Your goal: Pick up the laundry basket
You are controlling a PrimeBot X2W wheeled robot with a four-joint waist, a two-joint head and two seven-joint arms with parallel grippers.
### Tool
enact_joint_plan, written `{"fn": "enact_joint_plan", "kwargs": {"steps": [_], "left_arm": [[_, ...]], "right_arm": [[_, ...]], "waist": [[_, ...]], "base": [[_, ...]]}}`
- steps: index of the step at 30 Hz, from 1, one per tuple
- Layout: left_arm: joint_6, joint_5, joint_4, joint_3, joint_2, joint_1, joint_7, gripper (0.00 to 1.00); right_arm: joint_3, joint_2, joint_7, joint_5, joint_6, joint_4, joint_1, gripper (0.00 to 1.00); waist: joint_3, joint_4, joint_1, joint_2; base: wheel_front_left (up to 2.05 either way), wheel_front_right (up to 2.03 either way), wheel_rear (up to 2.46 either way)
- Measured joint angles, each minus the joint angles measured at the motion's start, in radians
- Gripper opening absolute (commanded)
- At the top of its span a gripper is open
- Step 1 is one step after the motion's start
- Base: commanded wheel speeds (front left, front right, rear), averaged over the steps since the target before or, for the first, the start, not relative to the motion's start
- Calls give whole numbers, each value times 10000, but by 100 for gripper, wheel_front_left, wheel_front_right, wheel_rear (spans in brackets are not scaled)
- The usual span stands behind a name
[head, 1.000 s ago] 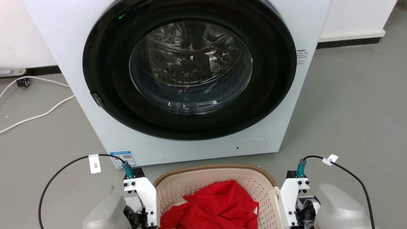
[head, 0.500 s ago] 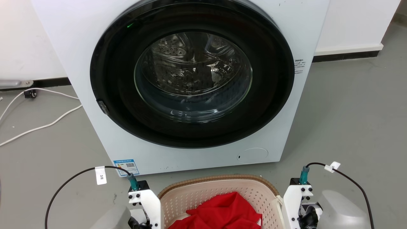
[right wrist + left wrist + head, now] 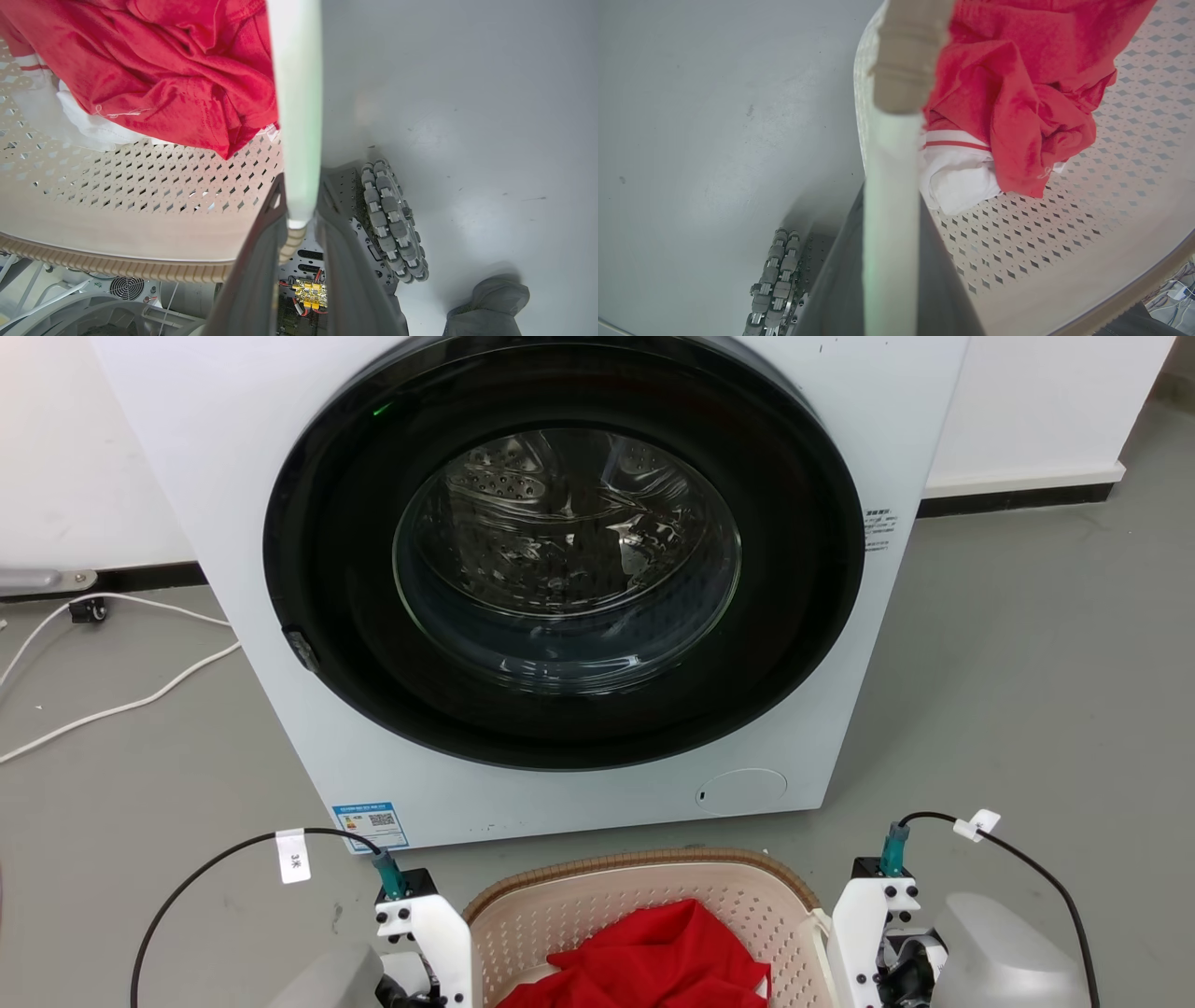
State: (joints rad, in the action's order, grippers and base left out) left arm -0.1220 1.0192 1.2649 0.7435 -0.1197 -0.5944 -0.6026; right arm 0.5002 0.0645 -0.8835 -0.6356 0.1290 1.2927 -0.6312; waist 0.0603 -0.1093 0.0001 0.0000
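Note:
The laundry basket (image 3: 644, 861) is cream with perforated walls and a brown woven-look rim. It sits at the bottom of the head view between my two wrists, with a red garment (image 3: 653, 957) inside. My left gripper (image 3: 892, 205) is shut on the basket's white side handle (image 3: 889, 154), one dark finger on each side. My right gripper (image 3: 301, 186) is shut on the other white handle (image 3: 296, 93) in the same way. The left wrist view also shows a white cloth (image 3: 962, 179) under the red garment (image 3: 1017, 93). My own base shows beneath the basket's rim (image 3: 117, 268).
A white front-loading washer (image 3: 233, 476) with its round dark door shut stands just beyond the basket. White cables (image 3: 121, 705) lie on the grey floor at the left. My base's wheels (image 3: 392, 219) are close beside the basket. Open floor stretches to the right of the washer.
A second ago the whole head picture shifted down and a little right, which is the camera moving. Basket, washer and both grippers keep their places relative to one another.

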Motion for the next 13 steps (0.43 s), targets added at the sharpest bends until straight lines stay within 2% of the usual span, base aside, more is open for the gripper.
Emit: {"fn": "enact_joint_plan", "kwargs": {"steps": [13], "left_arm": [[0, 150, 82, 90, -4, -3, 50, 0]], "right_arm": [[268, 6, 38, -278, 0, 0, -8, 0]], "waist": [[-26, 36, 0, 0]], "base": [[0, 0, 0]]}}
